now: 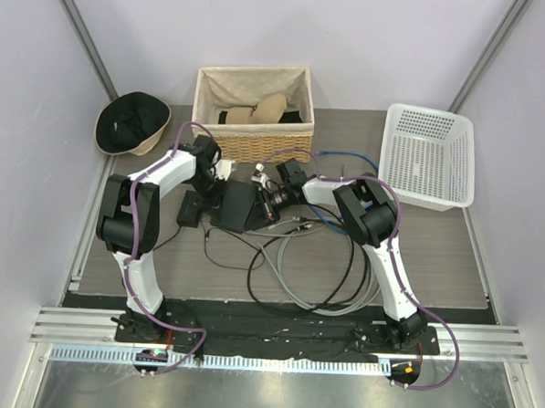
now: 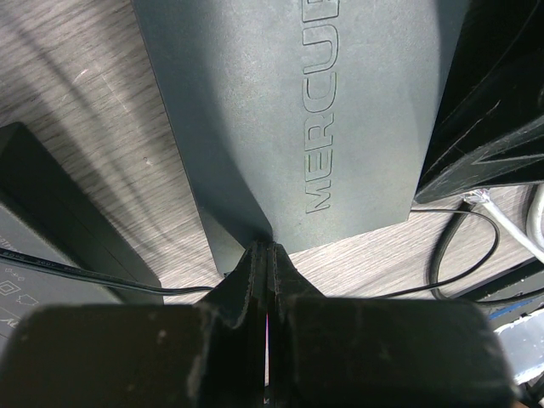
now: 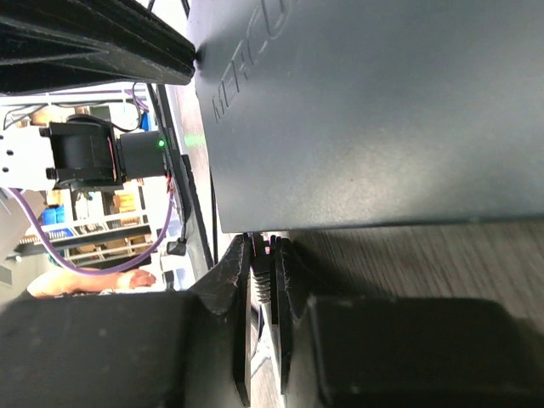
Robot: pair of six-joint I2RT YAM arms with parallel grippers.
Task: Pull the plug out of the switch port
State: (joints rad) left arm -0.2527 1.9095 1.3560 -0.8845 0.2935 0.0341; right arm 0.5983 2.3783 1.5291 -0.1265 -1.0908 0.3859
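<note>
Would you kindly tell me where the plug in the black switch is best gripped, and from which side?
Grip the plug by its short body just outside the edge of the switch, coming level with the table straight at that narrow edge, as it sticks out sideways there. The right gripper pinches it so.

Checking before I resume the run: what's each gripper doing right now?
Left gripper: shut, holding nothing, tips at the switch edge.
Right gripper: closed on the plug at the switch's edge.
</note>
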